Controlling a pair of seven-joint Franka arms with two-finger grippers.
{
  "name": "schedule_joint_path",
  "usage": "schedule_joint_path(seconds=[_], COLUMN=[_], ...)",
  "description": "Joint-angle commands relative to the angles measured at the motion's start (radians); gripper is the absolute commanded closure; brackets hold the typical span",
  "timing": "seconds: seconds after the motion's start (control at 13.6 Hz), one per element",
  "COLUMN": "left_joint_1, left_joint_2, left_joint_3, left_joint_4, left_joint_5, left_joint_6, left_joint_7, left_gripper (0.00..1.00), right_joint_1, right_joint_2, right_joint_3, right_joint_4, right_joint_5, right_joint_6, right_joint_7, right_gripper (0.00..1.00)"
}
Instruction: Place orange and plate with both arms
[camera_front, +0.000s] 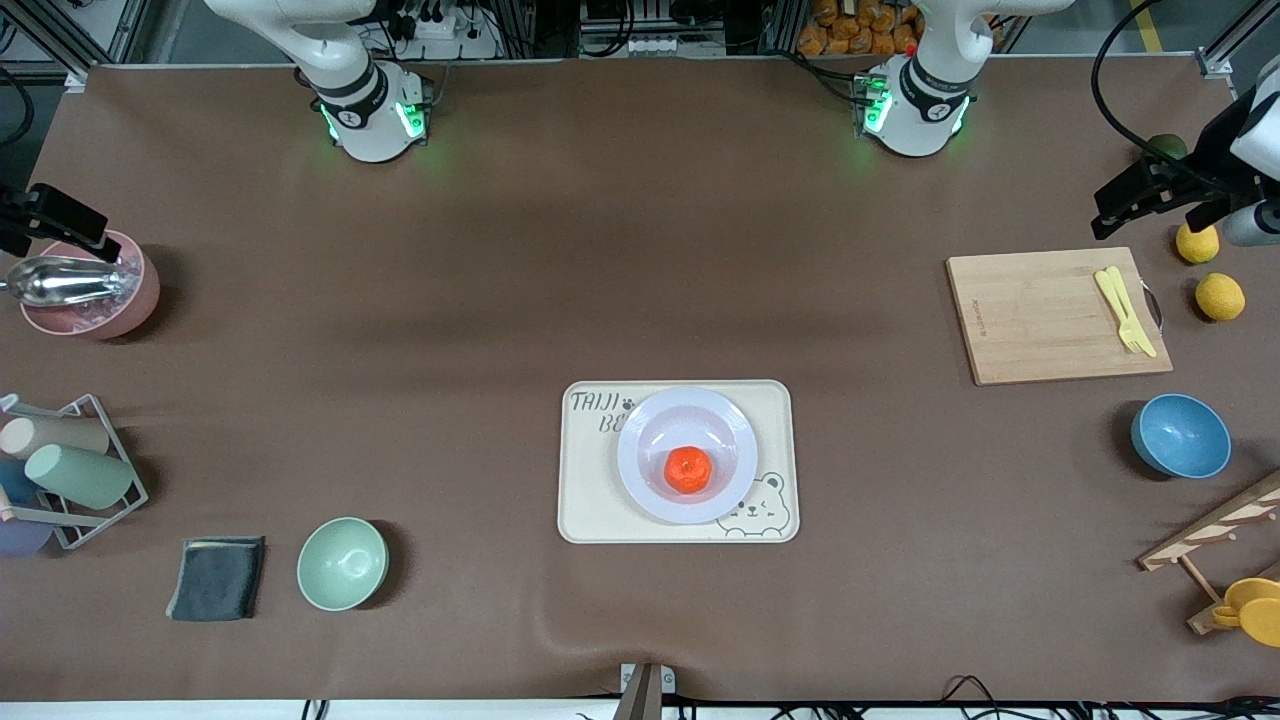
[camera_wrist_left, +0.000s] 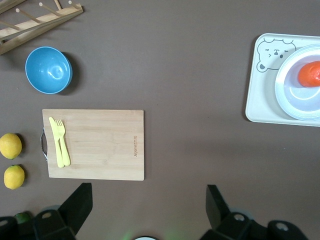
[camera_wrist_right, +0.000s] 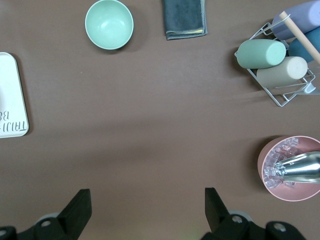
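The orange (camera_front: 688, 469) lies in the well of the white plate (camera_front: 640, 440), which rests on the cream bear tray (camera_front: 590, 500) in the middle of the table. The left wrist view also shows the orange (camera_wrist_left: 311, 74), the plate (camera_wrist_left: 285, 95) and the tray (camera_wrist_left: 257, 100). My left gripper (camera_front: 1105, 212) is open and empty, up over the left arm's end of the table beside the cutting board; its wrist view shows the gripper (camera_wrist_left: 149, 197) with jaws wide apart. My right gripper (camera_front: 60, 225) is open and empty over the pink bowl, at the right arm's end; it shows in the right wrist view (camera_wrist_right: 147, 200).
A cutting board (camera_front: 1055, 315) with yellow cutlery (camera_front: 1125, 310), two lemons (camera_front: 1220, 296), a blue bowl (camera_front: 1180, 435) and a wooden rack (camera_front: 1215, 530) are at the left arm's end. A pink bowl (camera_front: 90, 300) with a metal scoop, a cup rack (camera_front: 75, 470), a grey cloth (camera_front: 217, 577) and a green bowl (camera_front: 342, 563) are at the right arm's end.
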Motion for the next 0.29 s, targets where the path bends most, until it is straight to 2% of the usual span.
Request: schedule_joint_path(seconds=[0.0, 0.22], left_joint_1=[0.002, 0.002], left_joint_2=[-0.002, -0.002], left_joint_3=[-0.004, -0.004], left_joint_4=[0.010, 0.011], left_joint_5=[0.022, 0.023], left_joint_6=[0.005, 0.005], left_joint_7=[-0.011, -0.003], left_gripper=[0.00, 0.00], right_joint_1=[-0.069, -0.052], right_joint_2=[-0.033, -0.034], right_joint_3=[0.078, 0.055], right_joint_4=[-0.035, -0.027], right_joint_5=[0.013, 0.007], right_joint_6=[0.009, -0.011], right_joint_7=[0.010, -0.014], right_gripper=[0.00, 0.00])
